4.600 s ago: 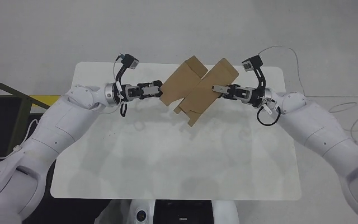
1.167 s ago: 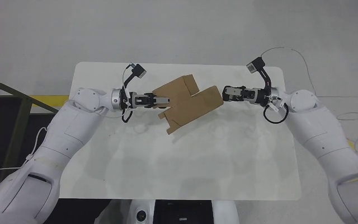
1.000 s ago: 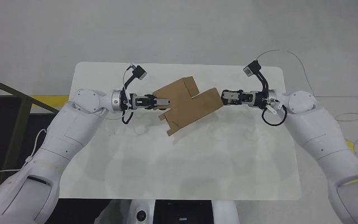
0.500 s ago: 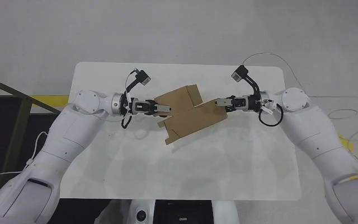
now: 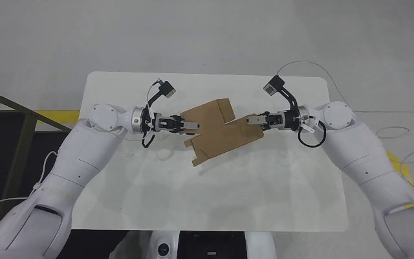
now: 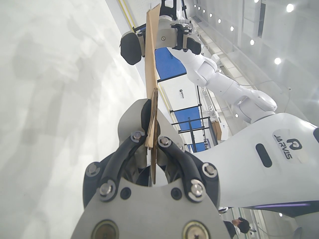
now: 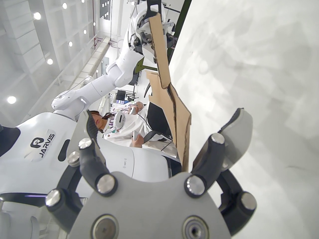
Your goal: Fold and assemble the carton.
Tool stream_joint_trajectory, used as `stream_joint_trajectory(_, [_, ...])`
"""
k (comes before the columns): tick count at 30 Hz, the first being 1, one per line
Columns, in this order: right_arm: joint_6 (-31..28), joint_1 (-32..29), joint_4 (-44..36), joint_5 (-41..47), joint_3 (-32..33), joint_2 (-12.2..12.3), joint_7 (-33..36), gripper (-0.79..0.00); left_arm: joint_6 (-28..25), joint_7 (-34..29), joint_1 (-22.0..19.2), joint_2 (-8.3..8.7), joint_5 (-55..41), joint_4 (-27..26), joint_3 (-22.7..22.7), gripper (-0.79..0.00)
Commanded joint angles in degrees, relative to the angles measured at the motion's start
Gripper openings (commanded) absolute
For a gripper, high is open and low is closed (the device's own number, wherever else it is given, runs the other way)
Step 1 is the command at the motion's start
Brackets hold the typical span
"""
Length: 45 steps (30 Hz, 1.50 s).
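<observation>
Your left tool (image 5: 192,124) is gripping the flat brown carton (image 5: 220,128) at the edge nearest its own arm. In the left wrist view its fingers (image 6: 145,115) are pressing together on the layered cardboard edge (image 6: 151,58), which is running straight away from the camera toward the other arm. Your right tool (image 5: 253,120) is sitting at the opposite end of the carton. In the right wrist view (image 7: 163,119) its fingers (image 7: 238,120) are standing wide apart, with the carton's corner (image 7: 180,115) lying in the gap between them, nearer one finger than the other; neither is pinching it.

The carton is lying unfolded, as a flat blank with notched flaps, over the far middle of the white table (image 5: 194,194), stretching slantwise between the two tools. Both wrist views are showing it edge-on with the table (image 6: 49,75) alongside, and you cannot tell from them whether it is touching the surface.
</observation>
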Motion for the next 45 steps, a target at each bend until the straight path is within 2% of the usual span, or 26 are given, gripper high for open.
stream_joint_trajectory(1, [0.10,-0.14,-0.20,0.07,0.24,0.03,0.10,0.000,0.03,-0.03,-0.03,-0.15,0.07,0.17,0.01,-0.785])
stream_joint_trajectory(18, [0.74,-0.27,-2.35,-3.04,-0.37,-0.04,0.74,0.000,0.85,-0.86,-0.68,-1.19,-0.67,1.44,-0.93,-0.785])
stream_joint_trajectory(20, [0.71,-0.17,-2.31,-3.42,-0.65,-0.03,0.72,-0.031,1.04,-1.04,-0.67,-1.25,-0.89,1.57,-1.14,-0.785])
stream_joint_trajectory(24, [0.41,0.15,-2.07,-4.01,-1.16,-0.01,0.41,-0.397,1.59,-1.59,-0.54,-1.36,-1.11,1.41,-1.36,-0.785])
stream_joint_trajectory(25, [0.39,0.24,-2.03,-4.09,-1.32,-0.01,0.39,-0.428,1.71,-1.71,-0.49,-1.37,-1.13,1.38,-1.43,-0.785])
stream_joint_trajectory(28, [0.30,0.65,-1.89,-4.67,-1.84,0.01,0.30,-0.480,2.05,-2.05,-0.25,-1.42,-1.30,1.55,-1.62,-0.785])
stream_joint_trajectory(30, [0.49,0.99,-1.84,-5.10,-2.36,0.01,0.49,-0.557,2.30,-2.30,-0.18,-1.44,-1.35,1.66,-1.76,-0.785])
stream_joint_trajectory(32, [0.42,1.27,-1.75,-5.17,-2.75,0.01,0.43,-0.579,2.43,-2.43,-0.16,-1.46,-1.46,1.68,-1.98,-0.785])
stream_joint_trajectory(36, [0.29,1.66,-1.64,-5.05,-3.43,0.07,0.30,-0.696,2.71,-2.72,-0.21,-1.49,-1.55,1.69,-2.44,-0.785])
stream_joint_trajectory(38, [0.20,1.81,-1.61,-4.93,-3.75,0.11,0.21,-0.714,2.83,-2.84,-0.20,-1.51,-1.42,1.66,-2.58,-0.785])
stream_joint_trajectory(41, [0.10,1.94,-1.72,-4.56,-4.23,0.14,0.11,-0.785,3.03,-3.04,-0.15,-1.57,-1.37,1.62,-2.75,-0.785])
stream_joint_trajectory(44, [0.06,2.02,-1.98,-3.74,-4.54,0.16,0.07,-0.785,3.18,-3.19,-0.09,-1.62,-1.33,1.53,-2.88,-0.785])
stream_joint_trajectory(45, [0.07,2.07,-2.02,-3.65,-4.62,0.18,0.07,-0.785,3.20,-3.21,-0.05,-1.64,-1.30,1.51,-2.94,-0.539])
